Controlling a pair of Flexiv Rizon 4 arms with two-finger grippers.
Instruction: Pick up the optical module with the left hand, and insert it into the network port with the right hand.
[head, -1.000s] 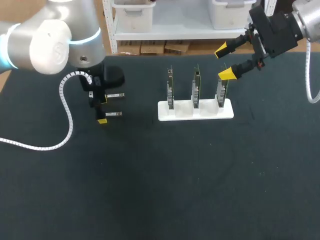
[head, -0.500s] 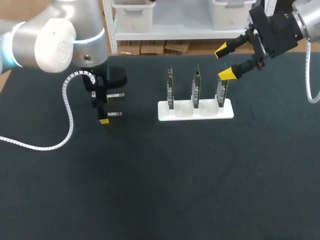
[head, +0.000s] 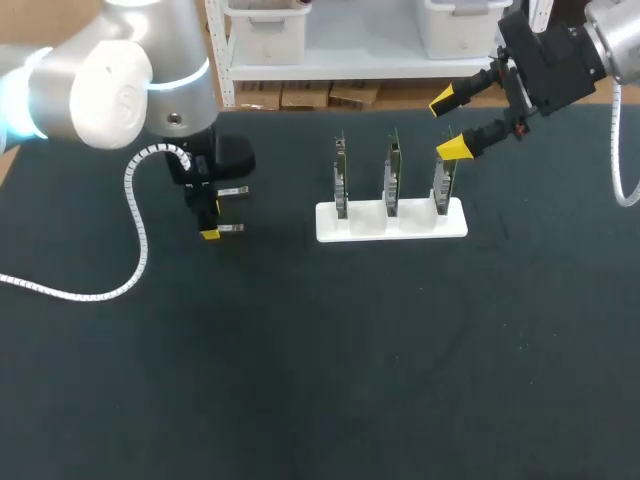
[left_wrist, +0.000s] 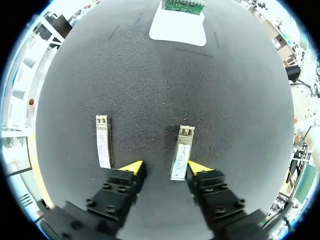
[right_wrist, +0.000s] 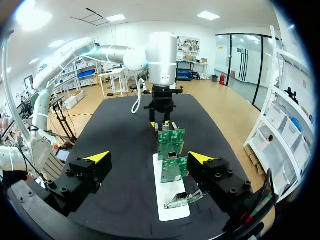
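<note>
Two silver optical modules lie on the black mat. The nearer module (head: 230, 228) (left_wrist: 181, 152) lies between the fingers of my left gripper (head: 207, 215) (left_wrist: 165, 168), close to one yellow fingertip (left_wrist: 199, 167); a gap shows to the other, so the gripper is open. The farther module (head: 232, 190) (left_wrist: 103, 141) lies outside the fingers. Three upright green boards with network ports (head: 392, 175) (right_wrist: 171, 141) stand in a white holder (head: 392, 226) (right_wrist: 170, 212). My right gripper (head: 455, 125) (right_wrist: 150, 159) hangs open and empty above the holder's right end.
Black mat (head: 350, 350) covers the whole table. A coiled white cable (head: 135, 230) hangs from my left arm and trails off to the left. The boards stick up well above the holder.
My left gripper has shifted slightly right over the nearer module and its fingers have drawn closer together. The right arm has not moved.
</note>
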